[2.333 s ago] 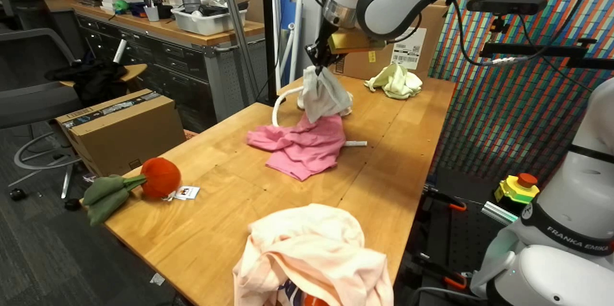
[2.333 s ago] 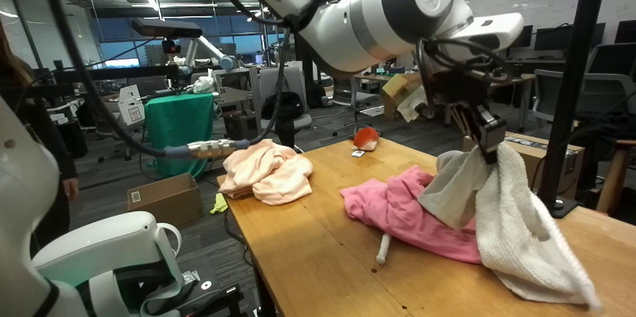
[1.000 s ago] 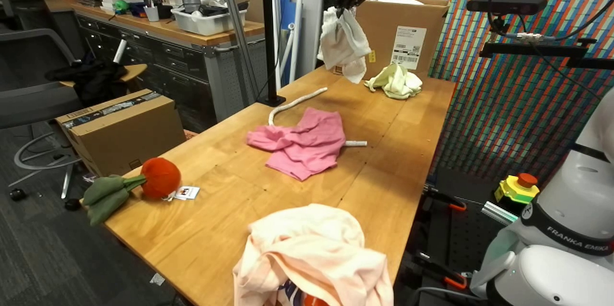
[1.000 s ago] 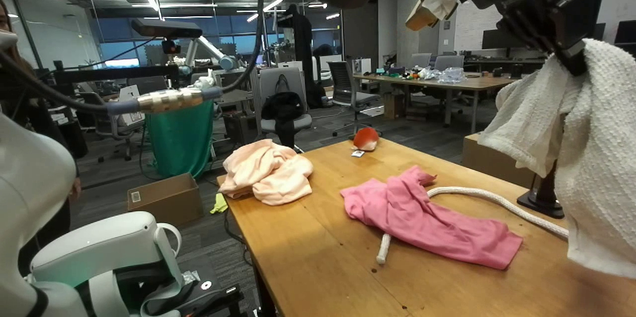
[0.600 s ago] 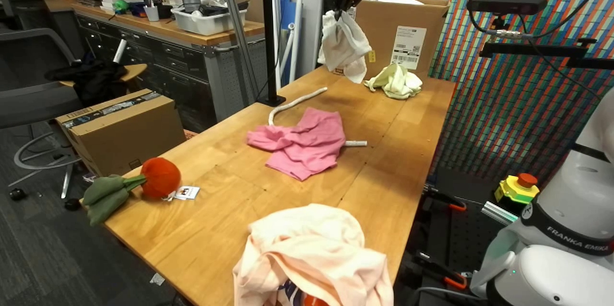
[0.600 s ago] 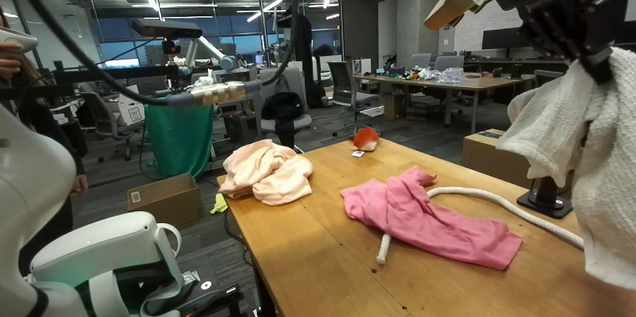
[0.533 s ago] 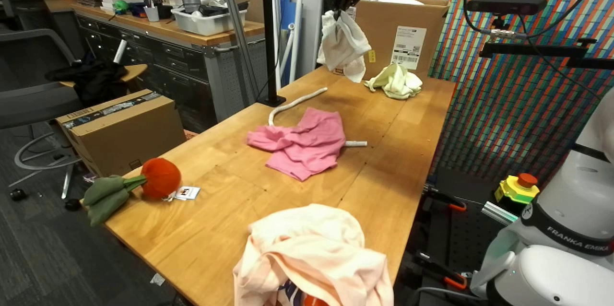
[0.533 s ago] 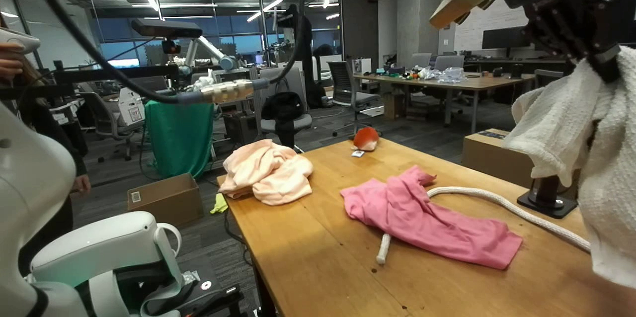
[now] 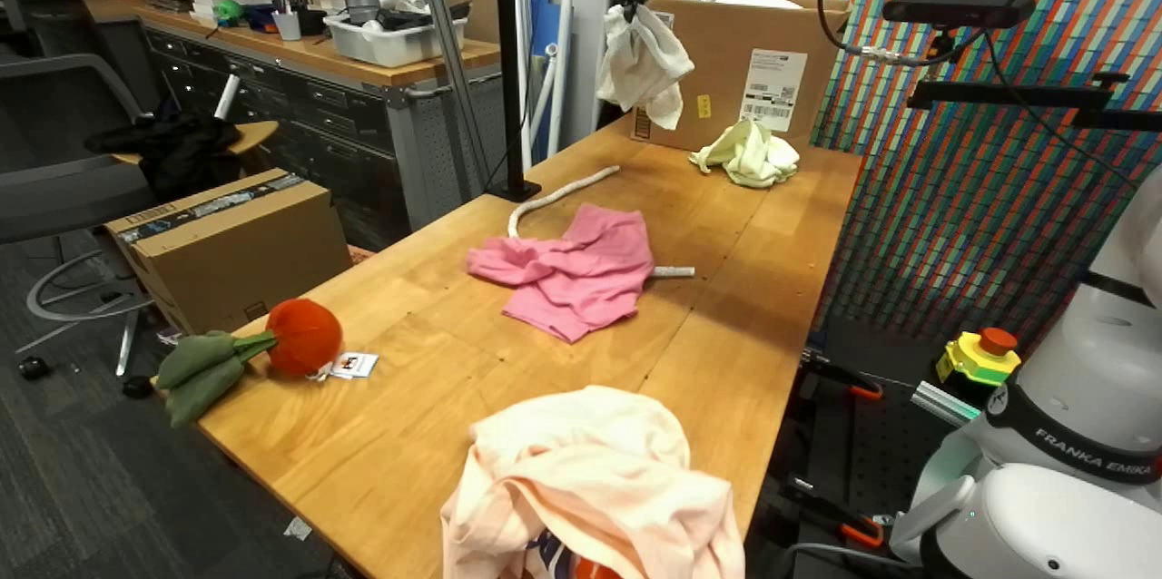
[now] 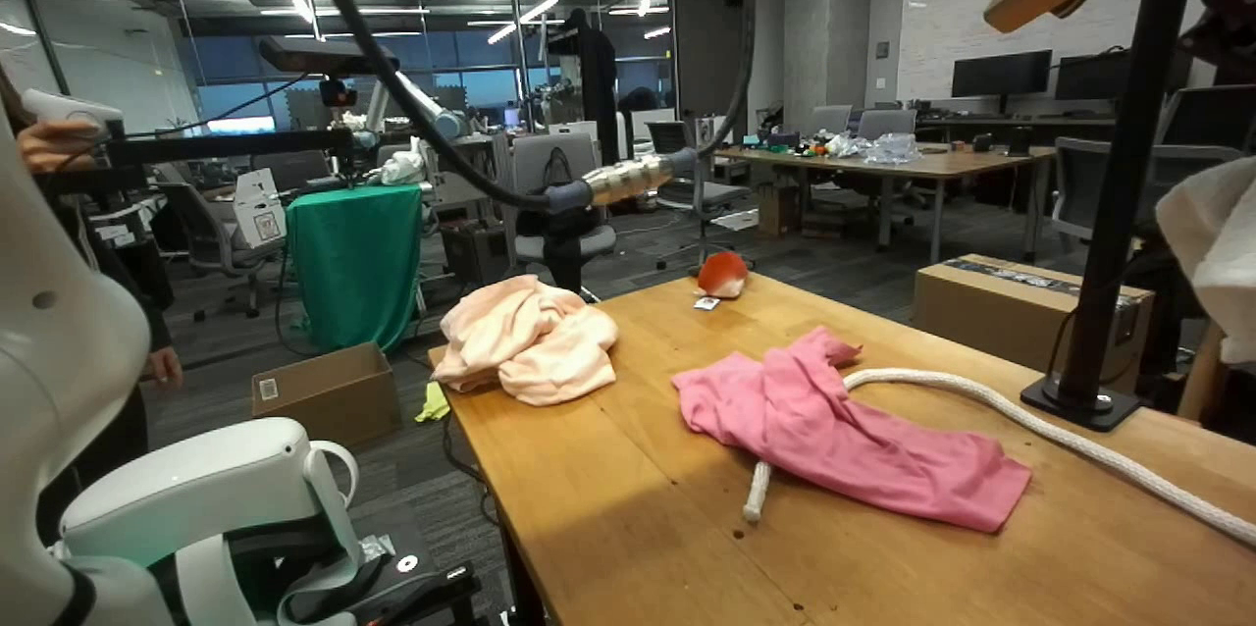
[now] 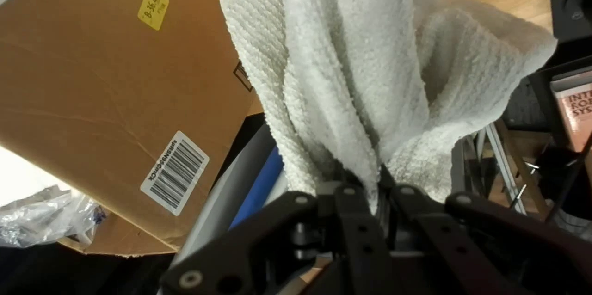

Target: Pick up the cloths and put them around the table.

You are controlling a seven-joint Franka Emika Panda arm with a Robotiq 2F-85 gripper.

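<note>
My gripper (image 9: 629, 12) is shut on the whitish cloth (image 9: 643, 66), which hangs in the air beside the big box at the table's far end. In the wrist view its folds (image 11: 342, 54) run between the gripper's (image 11: 377, 172) fingertips. Only a corner of this whitish cloth (image 10: 1222, 253) enters an exterior view, at the right edge. The magenta-pink cloth (image 9: 576, 275) lies crumpled mid-table, over part of the rope. Bunched at the near end of the wooden table (image 9: 427, 407) is the pale peach cloth (image 9: 599, 479). A pale yellow-green cloth (image 9: 752, 155) sits in front of the big box.
The big cardboard box (image 9: 726, 62) fills the left of the wrist view. White rope (image 10: 1030, 425) curves from under the pink cloth past a black post (image 10: 1094, 312) on the table. A red toy (image 9: 304, 338) with green leaves lies at the table's edge.
The whitish cloth has risen off the table near the pink cloth and travelled toward the far end, uncovering the rope. The arm has mostly left an exterior view to the right.
</note>
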